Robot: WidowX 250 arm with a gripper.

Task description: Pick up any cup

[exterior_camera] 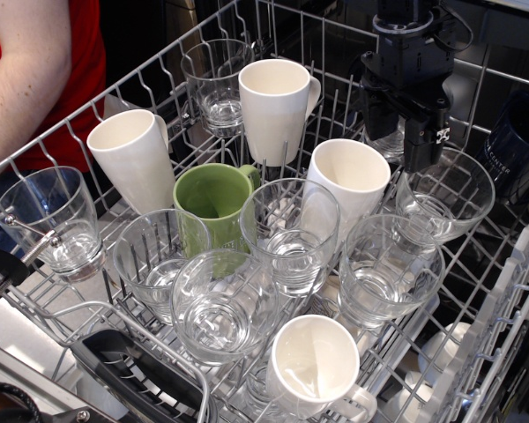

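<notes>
Several clear glass tumblers stand in a wire dishwasher rack (pixel 141 84). One is at the back (pixel 216 84) and one at the far left (pixel 53 216). Others are in the front and middle (pixel 220 304) (pixel 291 233) (pixel 388 269). A wide one is on the right (pixel 445 194). My black gripper (pixel 395 132) hangs over the back right of the rack with its fingers apart. One finger (pixel 420 145) is at the wide glass's rim. Another glass (pixel 383 145) shows partly between the fingers. I cannot tell whether they touch it.
White mugs (pixel 278 106) (pixel 137 159) (pixel 348 185) (pixel 317 366) and a green mug (pixel 213 201) stand among the glasses. A dark blue mug (pixel 516 145) is at the right edge. A person in red (pixel 35 70) stands at the back left. Rack tines are all around.
</notes>
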